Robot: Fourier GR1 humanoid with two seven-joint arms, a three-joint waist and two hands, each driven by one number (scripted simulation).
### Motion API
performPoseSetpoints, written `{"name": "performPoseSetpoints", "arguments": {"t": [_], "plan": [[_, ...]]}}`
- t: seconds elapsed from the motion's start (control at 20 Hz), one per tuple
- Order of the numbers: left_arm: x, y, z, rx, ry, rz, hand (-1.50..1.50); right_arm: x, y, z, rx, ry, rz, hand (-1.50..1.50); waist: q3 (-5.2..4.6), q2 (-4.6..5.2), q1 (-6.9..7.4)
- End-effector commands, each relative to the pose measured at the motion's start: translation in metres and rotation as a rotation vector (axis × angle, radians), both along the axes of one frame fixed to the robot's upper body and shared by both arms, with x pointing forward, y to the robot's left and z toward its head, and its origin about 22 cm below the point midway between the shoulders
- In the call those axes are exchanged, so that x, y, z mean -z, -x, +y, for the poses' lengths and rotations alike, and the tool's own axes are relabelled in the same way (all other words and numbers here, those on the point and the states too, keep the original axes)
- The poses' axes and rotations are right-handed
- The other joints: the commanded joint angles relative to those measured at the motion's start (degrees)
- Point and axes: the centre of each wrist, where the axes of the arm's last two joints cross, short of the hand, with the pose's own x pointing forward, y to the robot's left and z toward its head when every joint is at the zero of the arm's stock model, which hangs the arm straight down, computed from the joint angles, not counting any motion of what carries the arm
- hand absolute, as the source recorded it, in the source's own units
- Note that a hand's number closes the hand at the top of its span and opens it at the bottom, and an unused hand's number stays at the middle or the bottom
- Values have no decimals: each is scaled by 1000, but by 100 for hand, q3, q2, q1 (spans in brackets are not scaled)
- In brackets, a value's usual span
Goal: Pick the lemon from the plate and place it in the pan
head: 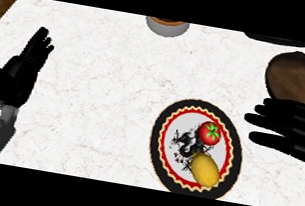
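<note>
Fingers of the right hand [302, 131] stretch straight and empty just right of the plate [169, 123], where the lemon [204, 170] lies beside a tomato [210, 133]. Beyond the plate, the pan [302, 79] sits half hidden. The left hand [17, 72] rests open, far left of the plate on the table [109, 67]. A cup [167, 26] is cut off.

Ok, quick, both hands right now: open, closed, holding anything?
Left hand: open, fingers straight, holding nothing, at the counter's left.
Right hand: open, fingers straight, holding nothing, right of the patterned round plate bearing the yellow lemon.

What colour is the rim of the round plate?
Black round plate rim with a red zigzag band, head view.
</note>
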Motion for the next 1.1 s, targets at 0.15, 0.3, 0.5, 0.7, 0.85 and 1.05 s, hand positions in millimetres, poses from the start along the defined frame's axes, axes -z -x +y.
{"name": "performPoseSetpoints", "arguments": {"t": [0.15, 0.3, 0.5, 0.7, 0.85, 1.05], "plan": [[11, 2, -12, 13, 8, 20, 0, -3, 26, 44, 11, 27, -48, -150, 3, 15, 52], [-7, 2, -15, 26, -3, -4, 0, -3, 37, 69, -46, 89, 30, -150, -2, 7, 97], [-14, -6, 4, 25, -8, -1, 0, 22, 37, 81, -98, 79, 101, -150, 4, 20, 66], [-9, 3, -11, 7, -4, -7, 0, 37, 58, 85, -56, 131, 71, -150, 8, 14, 61], [11, 17, -16, 11, 2, 3, 0, 58, 57, 91, 10, 198, 90, -150, 8, 17, 77], [-11, -1, -18, 19, -2, -11, 0, 52, 50, 80, 51, 174, 62, -150, 8, 18, 49]]}}
